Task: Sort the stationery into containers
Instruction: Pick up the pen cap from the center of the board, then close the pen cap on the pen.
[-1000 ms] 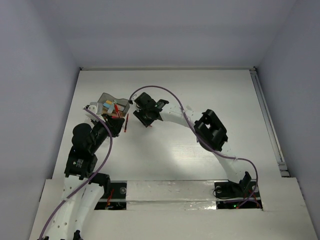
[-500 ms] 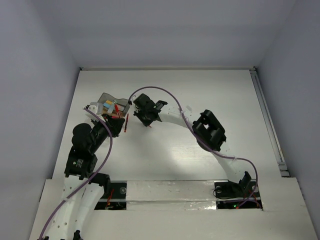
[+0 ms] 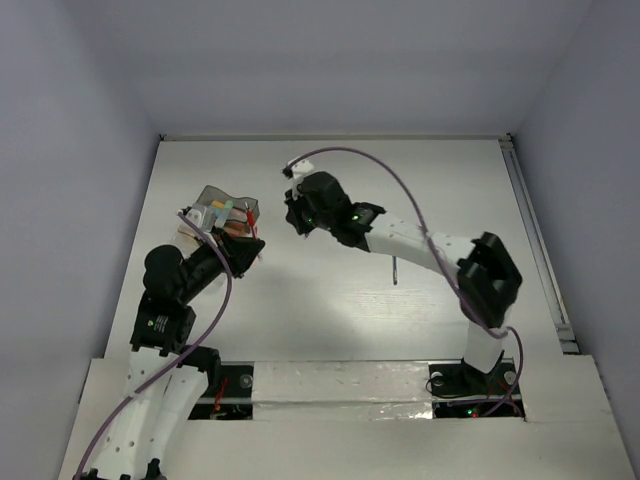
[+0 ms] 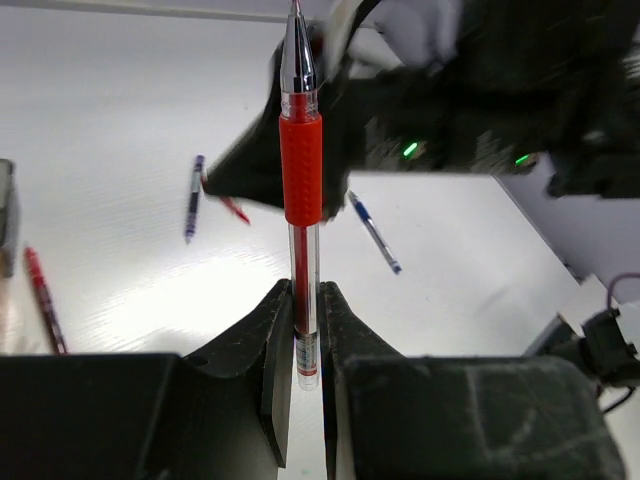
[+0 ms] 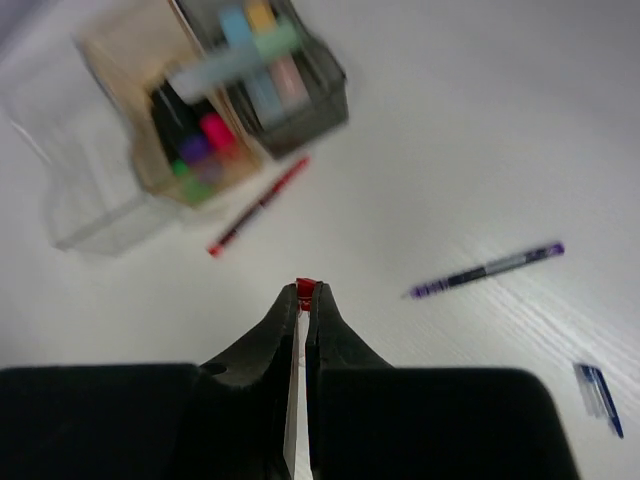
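Both grippers are clamped shut on something, so this looks like mid-delivery with two items at once. The left gripper (image 4: 305, 300) pinches a red pen (image 4: 301, 170) low on its clear barrel, the pen standing upright out of the fingers. From overhead it hangs right by the containers (image 3: 212, 197), near the left edge of the worktop (image 3: 420, 180). The right gripper (image 5: 305, 300) is squeezed on a thin red-tipped thing (image 5: 306, 288). It's probably another pen, but only the tip pokes out so I can't swear to it. That one hovers over bare worktop, a bit toward the middle from the containers. Highlighters (image 5: 255, 60) already sit in the grey compartment. Loose on the worktop are a second red pen (image 5: 258, 207) just beside the containers, plus a purple pen (image 5: 487, 270) and a blue pen (image 5: 600, 400) further out. My guess for the next move is that the left arm tips its pen over an open compartment and lets go. The right arm should wait its turn, since the two arms are close enough to bump.
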{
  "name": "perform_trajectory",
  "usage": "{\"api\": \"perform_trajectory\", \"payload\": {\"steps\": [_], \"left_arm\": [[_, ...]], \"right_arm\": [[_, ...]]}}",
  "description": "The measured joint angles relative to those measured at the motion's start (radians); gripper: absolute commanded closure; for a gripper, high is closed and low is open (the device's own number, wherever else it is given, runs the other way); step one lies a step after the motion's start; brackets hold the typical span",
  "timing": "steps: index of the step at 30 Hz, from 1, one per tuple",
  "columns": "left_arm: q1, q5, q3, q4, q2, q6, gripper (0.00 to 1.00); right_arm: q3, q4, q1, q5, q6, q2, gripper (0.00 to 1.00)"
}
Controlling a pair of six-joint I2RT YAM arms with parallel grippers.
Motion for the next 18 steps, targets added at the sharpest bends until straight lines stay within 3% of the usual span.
{"api": "perform_trajectory", "payload": {"steps": [8,18], "left_arm": [[0.000,0.107,-0.008,0.047,0.036,-0.012,1.00],[0.000,0.153,-0.023,0.070,0.050,-0.023,1.00]], "right_arm": [[-0.188,0.478,-0.006,-0.053,0.151,-0.319,1.00],[-0.302,0.869,-0.005,-0.192,0.344,-0.315,1.00]]}}
